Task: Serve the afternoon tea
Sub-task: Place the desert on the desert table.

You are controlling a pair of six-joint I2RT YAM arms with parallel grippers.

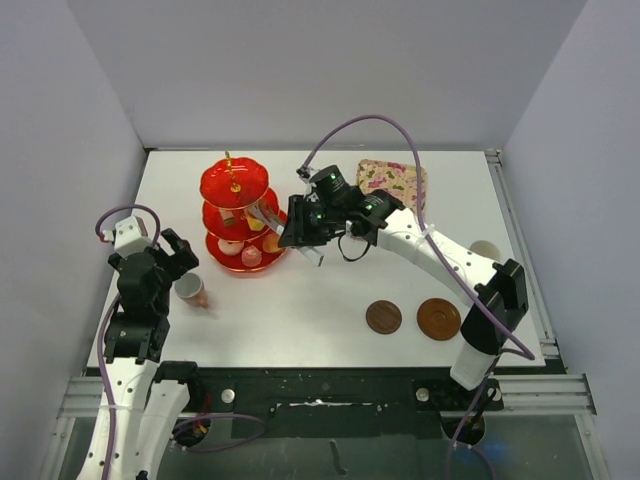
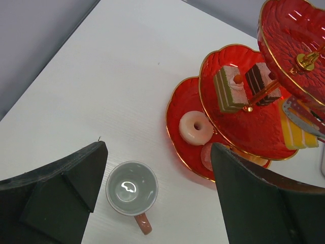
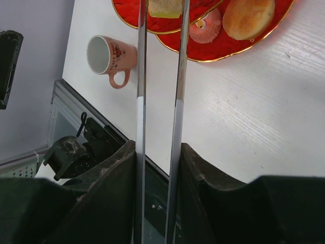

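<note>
- The white table (image 1: 330, 290) looks about half laid to me. Cakes are up on the stand, but no cup is on a saucer yet.
- The red three-tier stand (image 1: 235, 185) sits far and left of centre. Its gold-handled top tier looks bare from above, while the two lower tiers carry sweets.
- The right gripper (image 3: 158, 152) reaches in from the right, clenched on a pair of metal tongs (image 3: 141, 76). Their blades flank a yellow cake slice (image 2: 294, 129) on what looks like the middle tier (being set down or lifted off, I can't tell).
- The left gripper (image 2: 158, 150) hangs at the near left with its jaws spread wide. It holds nothing and sits just above the pink cup (image 2: 132, 188).
- A flower-patterned box (image 1: 392, 180) lies far right; I can't make out what is in it.
- The left brown saucer (image 1: 383, 317) and right brown saucer (image 1: 438, 319) lie side by side at the near right, both bare.
- The pink cup stands on bare table near the stand, well apart from the saucers, so I'd judge carrying it across is a step not yet done.
- A pale round rim (image 1: 485, 250) at the right edge may be a second cup, but it is too small to say.
- Among the sweets are a pale doughnut (image 2: 196, 127) on the bottom tier, and a green layered slice (image 2: 228, 90) and chocolate slice (image 2: 258, 81) one tier up.
</note>
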